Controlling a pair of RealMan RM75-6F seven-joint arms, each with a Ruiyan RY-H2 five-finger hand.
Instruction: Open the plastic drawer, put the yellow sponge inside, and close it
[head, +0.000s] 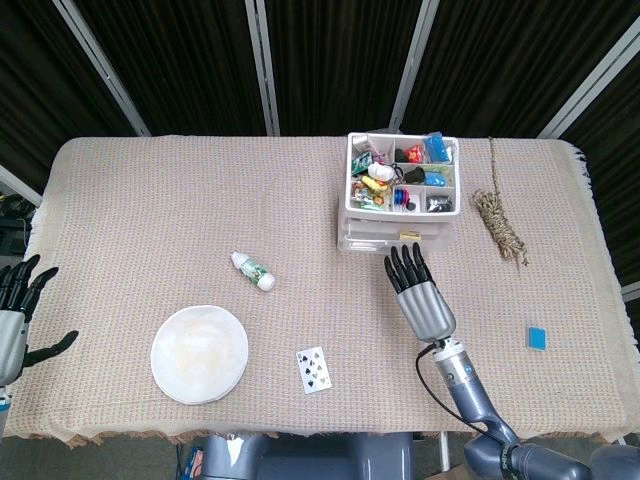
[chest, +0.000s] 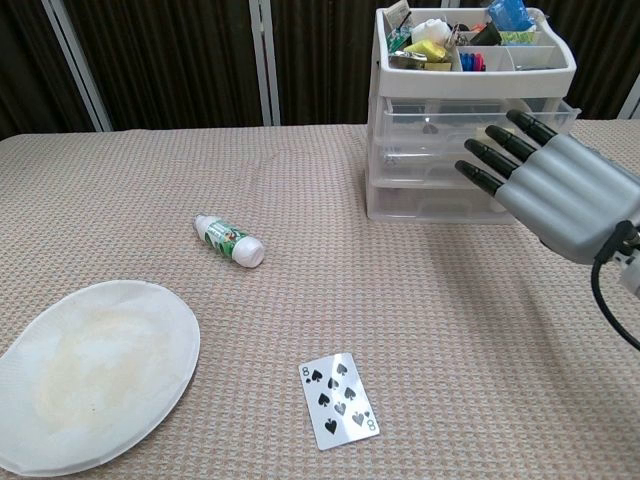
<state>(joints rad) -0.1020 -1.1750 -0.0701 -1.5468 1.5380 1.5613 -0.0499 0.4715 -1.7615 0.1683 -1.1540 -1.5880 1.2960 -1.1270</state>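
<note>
Nearly done, seemingly: yellow sponge (head: 409, 235) glimpsed as a small pale block behind the clear front of the plastic drawer (chest: 430, 120), still partly open, its whole front jutting out. Right hand (chest: 545, 185) flat and empty, dark fingertips extended at the glossy, translucent, boxy front. Left hand (head: 20, 310) spread, holding nothing, beside the tabletop (head: 150, 200) with its nubbly woven beige cloth. Left to do, probably: one last push shut.

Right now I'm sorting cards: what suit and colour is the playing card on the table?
Black spades on white, the playing card; clearest in the chest view.
</note>
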